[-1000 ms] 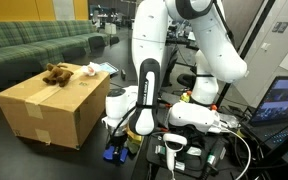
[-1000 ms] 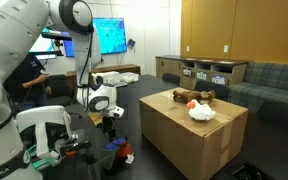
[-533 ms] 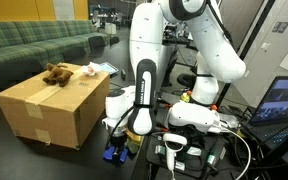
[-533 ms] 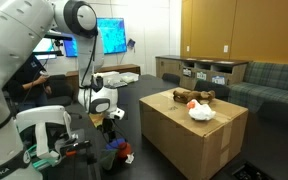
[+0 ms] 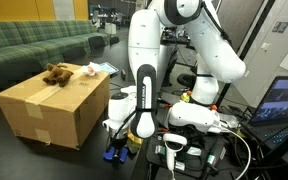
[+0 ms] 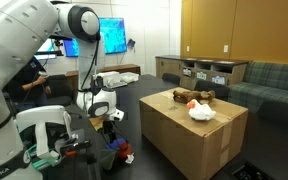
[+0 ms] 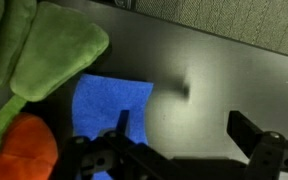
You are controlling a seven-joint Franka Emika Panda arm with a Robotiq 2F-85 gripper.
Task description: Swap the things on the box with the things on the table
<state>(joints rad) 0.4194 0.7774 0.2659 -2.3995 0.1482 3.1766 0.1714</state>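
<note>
The claw (image 7: 179,120) hangs low over the dark table (image 7: 224,70), its jaws spread wide with the right edge of a blue cloth and bare tabletop between them. One finger (image 7: 121,125) overlaps the near edge of the blue cloth (image 7: 109,100), which lies flat toward the left side of the wrist view and looks longer than wide, with its long axis running up and down the view. Further left, touching the cloth, lies an orange and green plush toy (image 7: 19,150), its length running from the orange body up to the green leaves. My reading is that either grasp calls for a shift toward that side, since the gap is off-centre from both. In both exterior views the box (image 5: 44,105) stands just beside the arm, carrying a brown plush (image 5: 55,73) and a white item (image 5: 88,69).
</note>
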